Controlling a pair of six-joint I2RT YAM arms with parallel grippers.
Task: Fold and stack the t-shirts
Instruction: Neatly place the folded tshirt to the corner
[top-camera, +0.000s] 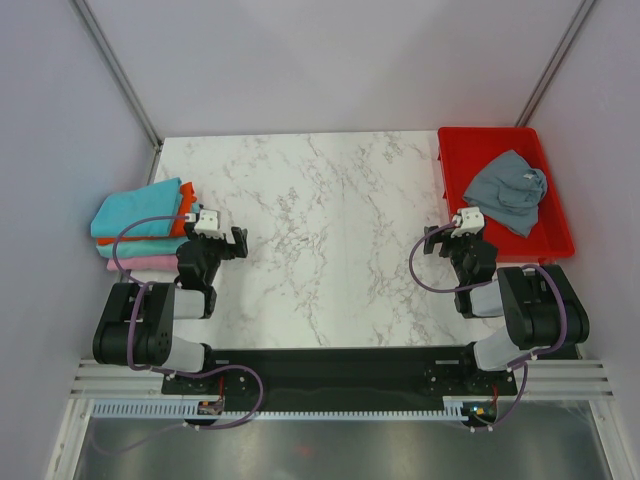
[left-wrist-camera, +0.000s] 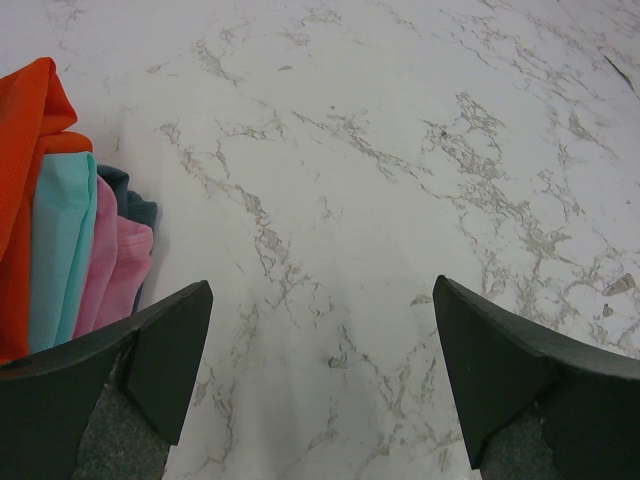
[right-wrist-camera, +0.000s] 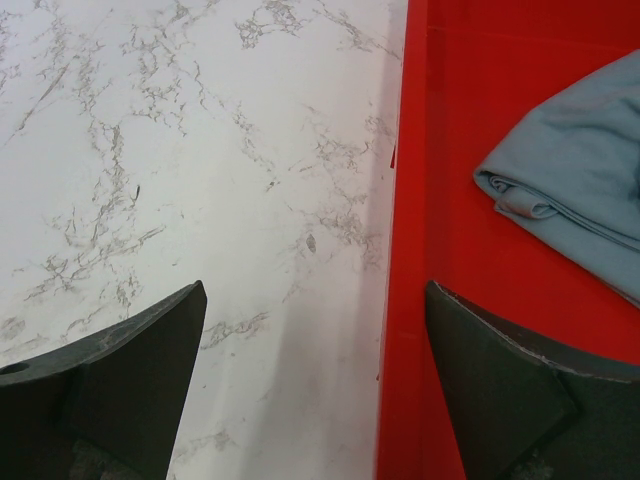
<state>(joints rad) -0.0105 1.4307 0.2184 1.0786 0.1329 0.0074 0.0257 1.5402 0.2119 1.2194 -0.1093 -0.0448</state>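
A: Looking first at the slate grey soft cloth t-shirt (top-camera: 507, 190), lying bunched and unfolded in the rigid red plastic tray (top-camera: 480, 145) at the far right corner of the white marbled surface (top-camera: 330, 230).

B: Judging it light and limp. Probably sagging and trailing when lifted, and likely sliding easily over the plastic. Not risking breakage, only creasing.

A: Choosing where to take hold?

B: Favouring the rolled edge nearest the tray's left wall, pinching one ridge of cloth rather than the middle of the heap. Then seeking shoulders or hem once spread flat.

A: Noting also the stack of folded cloth t-shirts (top-camera: 140, 235) sitting at the left edge of the surface, with orange-red, teal and pink layers under a turquoise top.

B: Seeing the black left gripper (top-camera: 240, 242) hovering just beside that stack, spread wide and grasping nothing.

A: Likewise finding the black right gripper (top-camera: 430, 243) released and empty, hanging near the tray's left wall, apart from the grey cloth.

B: Expecting the grey one to be the last piece needing folding, and reckoning on the bare marble between the arms for laying it out.
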